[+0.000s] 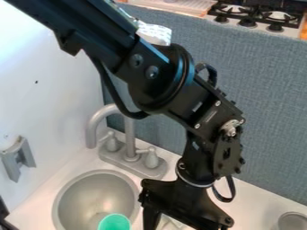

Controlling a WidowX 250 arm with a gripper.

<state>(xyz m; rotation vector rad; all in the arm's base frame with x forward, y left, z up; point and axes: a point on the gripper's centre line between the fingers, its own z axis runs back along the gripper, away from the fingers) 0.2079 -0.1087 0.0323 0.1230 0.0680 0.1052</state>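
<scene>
Okay, black gripper (185, 207) low in frame, just right of the sink, hanging from black arm (168, 76) angled in from upper left. Jaws spread, well apart from each other, lower ends cut by the bottom edge; cannot tell about contact with anything. Between jaws, only white counter showing through. Left of gripper, green cup (114, 222), round, at the lower part of the grey sink (90, 202), also cut by the bottom edge. Can't tell about upright or tilted.

Behind sink: grey faucet (130, 134) with curved spout and two knob handles on a shared base. At left: white wall (48, 81) with grey bracket (21, 157). At bottom right, on white counter (258, 202): round grey container (292, 221), partly cut by the edge. Behind arm: blue-grey fabric partition (264, 112). Beyond partition, top right: stove (258, 18) with black grates and dark knobs. Near top, against arm: crinkled white wrap (157, 33).
</scene>
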